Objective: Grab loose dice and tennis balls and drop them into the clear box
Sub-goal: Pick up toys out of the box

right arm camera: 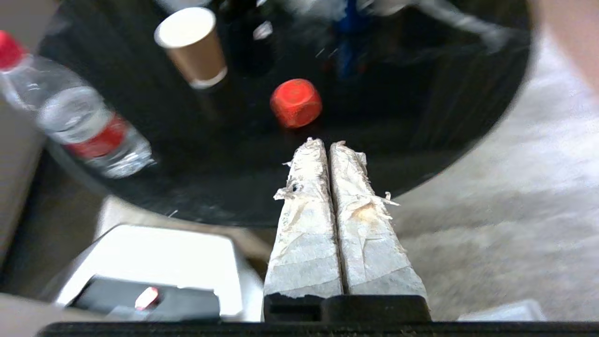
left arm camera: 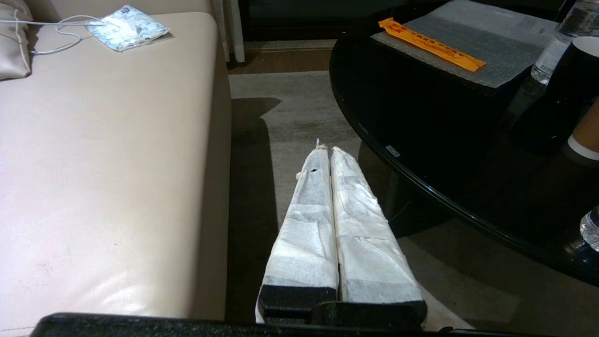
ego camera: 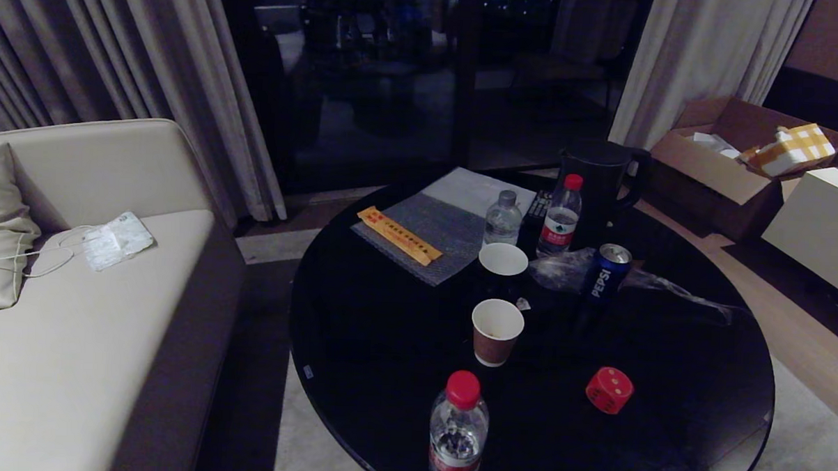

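A: The right end effector (right arm camera: 326, 142) had its taped fingers pressed together with nothing between them, poised above the near rim of the round black surface (ego camera: 387, 346). The left end effector (left arm camera: 326, 150) was likewise closed and empty, parked between the sofa (ego camera: 74, 335) and the surface.

B: And the target?

A: One red die (ego camera: 609, 390) sat alone on the surface, at about four o'clock from the brown paper cup (ego camera: 497, 331) and at three o'clock from the red-capped bottle (ego camera: 459, 428). In the right wrist view the die (right arm camera: 295, 103) lay straight ahead of the fingertips, near but apart from them.

B: How should the grasp go?

A: I'd judge the jaws had to spread wider than the die before descending, then straddle two flat faces rather than its rounded corners, staying clear of the cup. No tennis balls or clear box showed in any view.
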{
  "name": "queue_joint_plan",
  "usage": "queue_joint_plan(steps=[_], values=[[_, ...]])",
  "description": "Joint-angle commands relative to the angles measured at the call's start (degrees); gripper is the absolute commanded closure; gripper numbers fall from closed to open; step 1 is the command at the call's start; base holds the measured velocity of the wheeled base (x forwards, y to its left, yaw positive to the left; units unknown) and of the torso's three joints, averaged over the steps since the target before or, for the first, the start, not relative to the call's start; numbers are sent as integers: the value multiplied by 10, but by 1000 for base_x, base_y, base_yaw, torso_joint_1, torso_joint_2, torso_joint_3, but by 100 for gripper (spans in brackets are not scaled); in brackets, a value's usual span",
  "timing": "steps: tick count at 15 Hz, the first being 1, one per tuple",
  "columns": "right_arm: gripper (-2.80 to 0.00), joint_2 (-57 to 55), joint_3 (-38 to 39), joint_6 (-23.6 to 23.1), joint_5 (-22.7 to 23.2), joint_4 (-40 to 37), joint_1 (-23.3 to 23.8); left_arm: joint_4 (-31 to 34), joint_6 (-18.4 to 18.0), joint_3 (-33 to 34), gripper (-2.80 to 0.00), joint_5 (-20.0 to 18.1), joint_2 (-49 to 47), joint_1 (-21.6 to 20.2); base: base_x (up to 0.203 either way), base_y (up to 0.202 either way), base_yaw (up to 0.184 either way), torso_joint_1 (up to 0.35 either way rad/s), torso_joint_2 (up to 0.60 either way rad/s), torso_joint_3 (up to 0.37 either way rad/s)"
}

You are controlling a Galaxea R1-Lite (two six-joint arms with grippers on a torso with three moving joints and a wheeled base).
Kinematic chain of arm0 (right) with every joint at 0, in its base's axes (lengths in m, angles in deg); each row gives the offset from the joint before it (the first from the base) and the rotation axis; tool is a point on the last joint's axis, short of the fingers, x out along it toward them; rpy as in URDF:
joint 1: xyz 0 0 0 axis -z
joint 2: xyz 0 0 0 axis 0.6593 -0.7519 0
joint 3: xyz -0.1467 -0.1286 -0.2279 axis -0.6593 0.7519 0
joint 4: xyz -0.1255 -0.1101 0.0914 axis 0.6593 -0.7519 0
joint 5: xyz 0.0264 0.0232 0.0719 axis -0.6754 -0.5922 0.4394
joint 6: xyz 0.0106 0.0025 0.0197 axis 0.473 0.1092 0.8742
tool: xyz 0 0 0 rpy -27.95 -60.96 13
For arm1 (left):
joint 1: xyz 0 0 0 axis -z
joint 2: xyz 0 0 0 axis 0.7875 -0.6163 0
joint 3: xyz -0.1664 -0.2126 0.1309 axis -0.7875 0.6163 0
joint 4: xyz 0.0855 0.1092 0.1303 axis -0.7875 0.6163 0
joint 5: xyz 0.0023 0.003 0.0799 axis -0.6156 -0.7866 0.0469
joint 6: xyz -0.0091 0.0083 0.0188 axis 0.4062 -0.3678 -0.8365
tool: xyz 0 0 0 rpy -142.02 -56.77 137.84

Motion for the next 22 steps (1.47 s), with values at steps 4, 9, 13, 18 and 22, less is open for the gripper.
queue_joint_plan(steps=[4,9,13,18,22], values=[[0,-294,-110,37,60,-5,-16,0,0,1,0,1,0,0,0,0,0,0,0,0],[0,-461,-139,40,82,23,-50,0,0,1,0,1,0,0,0,0,0,0,0,0],[-280,-571,-153,-12,61,64,-71,0,0,1,0,1,0,0,0,0,0,0,0,0],[-280,-704,-203,-63,-2,89,-85,0,0,1,0,1,0,0,0,0,0,0,0,0],[-280,-764,-209,-122,-12,149,-83,0,0,1,0,1,0,0,0,0,0,0,0,0]])
